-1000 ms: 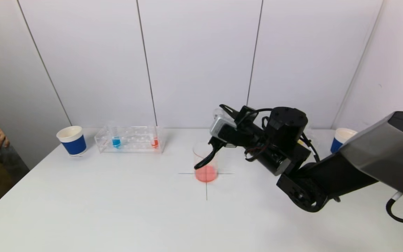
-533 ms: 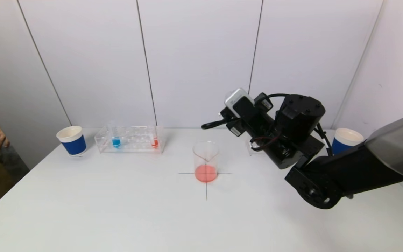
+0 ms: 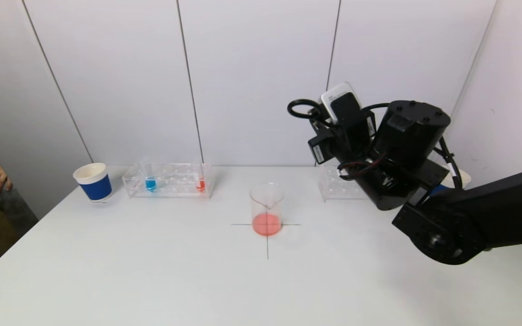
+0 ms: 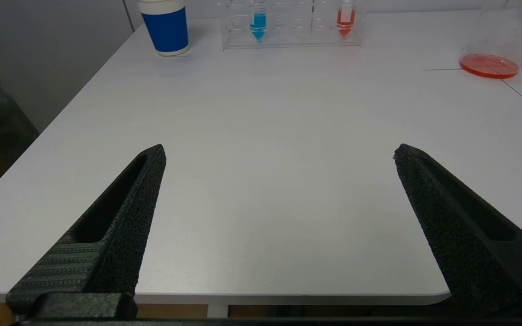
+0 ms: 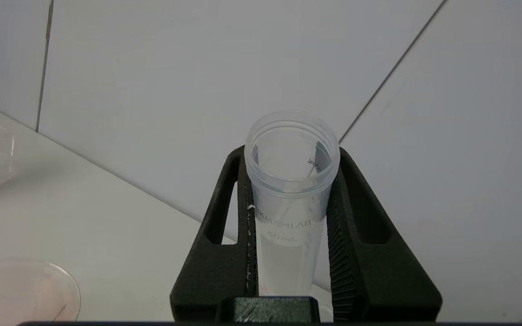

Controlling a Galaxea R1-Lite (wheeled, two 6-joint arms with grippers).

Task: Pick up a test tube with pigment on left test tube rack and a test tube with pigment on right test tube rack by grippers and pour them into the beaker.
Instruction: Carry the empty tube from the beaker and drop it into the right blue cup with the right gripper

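Now the right gripper (image 5: 292, 217) pinches an emptied tube (image 5: 290, 199) below its rim: light, slick plastic. Left gripper (image 4: 279, 156) waits, jaws spread.

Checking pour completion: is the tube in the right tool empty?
Empty: the test tube looks clear inside, no pigment, clamped in the right tool.

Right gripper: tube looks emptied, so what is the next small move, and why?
Probably carry the test tube further right, still held high. It looks empty, the beaker already holds red liquid, and the right gripper holds the tube raised above the table, jaws shut on it.
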